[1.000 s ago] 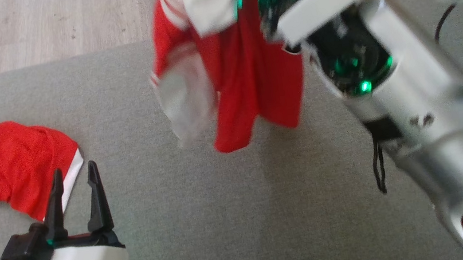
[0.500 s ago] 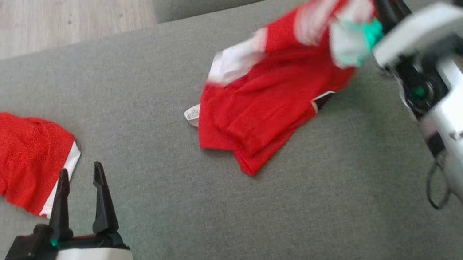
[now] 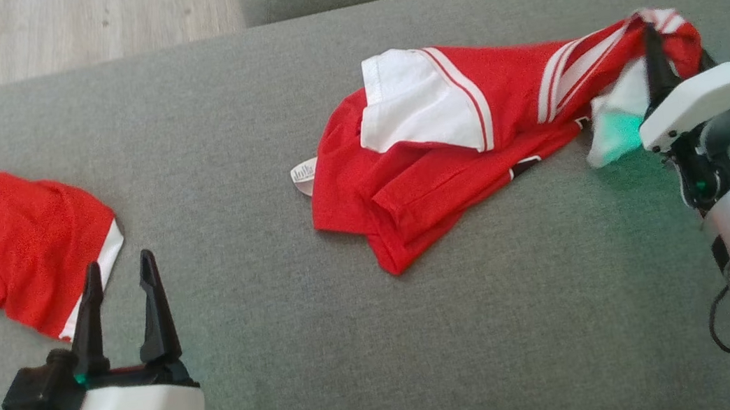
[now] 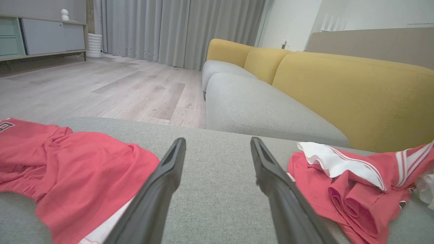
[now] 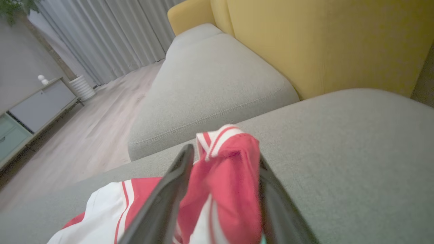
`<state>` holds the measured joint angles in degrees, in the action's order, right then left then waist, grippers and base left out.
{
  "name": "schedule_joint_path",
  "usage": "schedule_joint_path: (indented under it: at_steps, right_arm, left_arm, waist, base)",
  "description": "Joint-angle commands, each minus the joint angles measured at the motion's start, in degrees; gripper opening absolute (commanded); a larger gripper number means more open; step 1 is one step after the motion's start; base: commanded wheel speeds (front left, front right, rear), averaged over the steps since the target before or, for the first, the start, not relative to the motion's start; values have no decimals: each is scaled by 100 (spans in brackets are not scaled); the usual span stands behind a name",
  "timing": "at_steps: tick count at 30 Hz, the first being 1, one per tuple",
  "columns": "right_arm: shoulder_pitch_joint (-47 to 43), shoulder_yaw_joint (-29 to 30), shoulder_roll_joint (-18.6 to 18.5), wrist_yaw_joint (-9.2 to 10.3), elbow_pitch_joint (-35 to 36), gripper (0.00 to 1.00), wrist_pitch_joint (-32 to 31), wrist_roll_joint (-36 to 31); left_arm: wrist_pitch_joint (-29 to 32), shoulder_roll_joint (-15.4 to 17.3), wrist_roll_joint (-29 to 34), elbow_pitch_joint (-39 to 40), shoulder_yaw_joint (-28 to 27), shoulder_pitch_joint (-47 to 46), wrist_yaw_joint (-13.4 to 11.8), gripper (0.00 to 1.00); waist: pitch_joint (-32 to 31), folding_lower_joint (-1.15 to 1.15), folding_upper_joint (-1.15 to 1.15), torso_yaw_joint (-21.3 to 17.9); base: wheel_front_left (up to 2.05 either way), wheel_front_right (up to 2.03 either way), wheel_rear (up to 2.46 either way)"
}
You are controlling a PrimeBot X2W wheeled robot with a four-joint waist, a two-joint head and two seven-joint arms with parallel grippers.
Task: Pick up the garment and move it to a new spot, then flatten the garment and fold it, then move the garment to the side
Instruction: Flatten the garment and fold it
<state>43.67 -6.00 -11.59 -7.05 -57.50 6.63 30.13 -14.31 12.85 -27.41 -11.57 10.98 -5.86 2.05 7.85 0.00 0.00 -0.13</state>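
- The grey sofa seat (image 3: 383,344) carried everything, with broad bare cloth in front of the robot.
- The shirt (image 3: 443,152), red with white striped trim, lay crumpled right of the middle of the seat. A white panel was turned over on top and the lower edge was doubled under itself. I'd call the move to a new spot all but done, with flattening next!
- A second red garment (image 3: 3,238) lay well apart at the far left, just beyond the left gripper.
- The right gripper (image 5: 223,154) sat at the shirt's right end. Its jaws stood apart with a bunch of striped hem between them, and it looked let go rather than pinched.
- The left gripper (image 3: 119,263) hovered low over bare seat, jaws wide apart and holding nothing.
- A small white label (image 3: 303,171) poked out at the shirt's left edge.
- Next, as I judged it, the right gripper had to back clear of the hem without dragging it. Then both grippers needed edges to pull the folds out flat.
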Motion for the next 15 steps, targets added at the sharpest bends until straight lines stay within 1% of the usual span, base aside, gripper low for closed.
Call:
schedule_joint_path:
  at_steps: [1, 4, 7, 12, 15]
  right_arm:
    - [33, -164, -55, -44, 295, 100, 113, -273]
    - [-198, -256, -114, -44, 665, 100, 249, -875]
    - [-656, -229, -47, -44, 1291, 100, 257, -1409]
    - [-1899, -33, 238, -44, 2815, 100, 48, -2056]
    - [-2712, 97, 488, -44, 3755, 100, -102, -2249]
  left_arm:
    - [-69, 62, 69, 125, -261, -212, 17, 100]
    - [-69, 43, 85, 83, -307, -137, 30, 100]
    - [-69, 30, 96, 67, -377, -20, 28, 100]
    - [-69, 6, 129, 119, -452, 156, 29, 100]
    - [-69, -5, 160, 158, -464, 217, 30, 100]
  waist:
    - [-90, 0, 0, -38]
    - [-236, 0, 0, -86]
    - [-371, 0, 0, -155]
    - [-468, 0, 0, -223]
    - [-474, 0, 0, -238]
  base:
    - [0, 0, 0]
    - [0, 0, 0]
    - [0, 0, 0]
    - [0, 0, 0]
    - [0, 0, 0]
